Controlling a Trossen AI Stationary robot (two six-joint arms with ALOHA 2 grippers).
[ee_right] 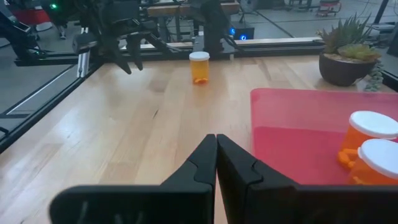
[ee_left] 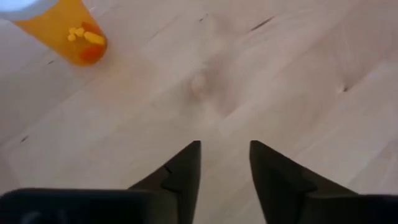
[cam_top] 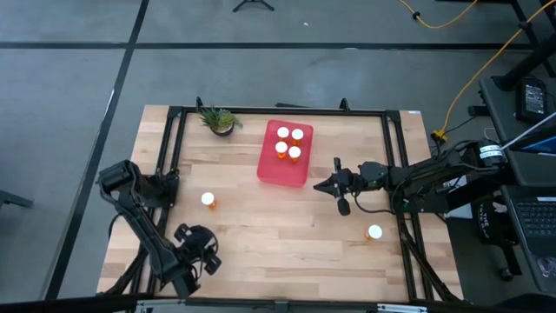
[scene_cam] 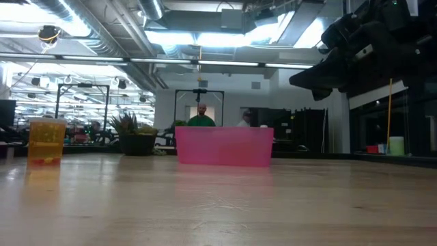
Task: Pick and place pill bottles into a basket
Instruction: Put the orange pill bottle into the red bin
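Fingers of the left gripper (ee_left: 225, 165) stand a little apart with bare wood between them, holding nothing; the gripper hangs over the near left part of the table (cam_top: 287, 243). Just beyond it, toward the middle, stands one pill bottle (cam_top: 208, 200), upright, white cap up, long axis vertical; the left wrist view shows small pills lying at its bottom.

Across the table the right gripper (cam_top: 320, 185) has its fingers pressed together and empty, pointing toward the red basket (cam_top: 271, 167) and stopping just short of its right side. The right arm reaches in from the table's right edge.

Four pill bottles (cam_top: 289, 143) stand upright inside the basket, clustered at its far end in a tight two-by-two group, caps up. A sixth bottle (cam_top: 374, 233) stands alone near the right front of the table, also upright, well apart from the basket.

Count: six bottles in all, four in the basket, two on the wood. One basket, its long axis running from near to far, slightly slanted. One small potted plant (cam_top: 218, 120) sits at the far edge, left of the basket.
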